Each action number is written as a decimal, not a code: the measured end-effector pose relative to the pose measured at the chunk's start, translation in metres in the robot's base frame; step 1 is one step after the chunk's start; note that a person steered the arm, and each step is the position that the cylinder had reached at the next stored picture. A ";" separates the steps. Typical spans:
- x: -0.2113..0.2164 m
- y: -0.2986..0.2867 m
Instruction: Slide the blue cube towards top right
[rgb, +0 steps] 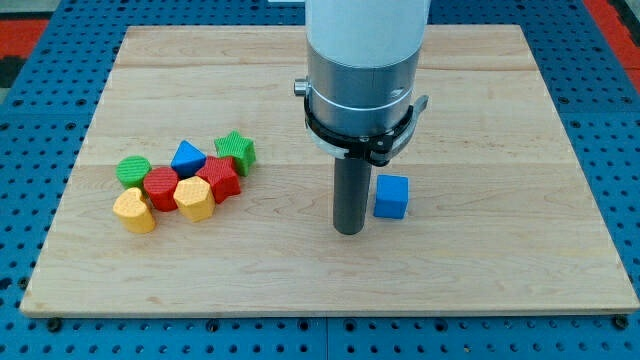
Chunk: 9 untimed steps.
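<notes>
The blue cube (391, 196) sits on the wooden board (500, 270), a little right of the board's centre. My tip (347, 230) stands just to the cube's left and slightly below it, close to its left face; I cannot tell if they touch. The rod hangs from a large grey and white cylinder (362, 70) that hides the board above the cube.
A cluster of blocks lies at the view's left: a green star (236, 151), a blue triangular block (187, 157), a green round block (133, 170), two red blocks (219, 179) (160, 188), and a yellow heart-like block and a yellow hexagonal block.
</notes>
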<state>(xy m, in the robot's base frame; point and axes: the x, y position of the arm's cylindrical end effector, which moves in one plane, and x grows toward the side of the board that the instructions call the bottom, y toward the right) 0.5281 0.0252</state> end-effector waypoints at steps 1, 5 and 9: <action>0.000 0.000; -0.006 0.046; -0.214 0.130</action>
<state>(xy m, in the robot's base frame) 0.3145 0.1553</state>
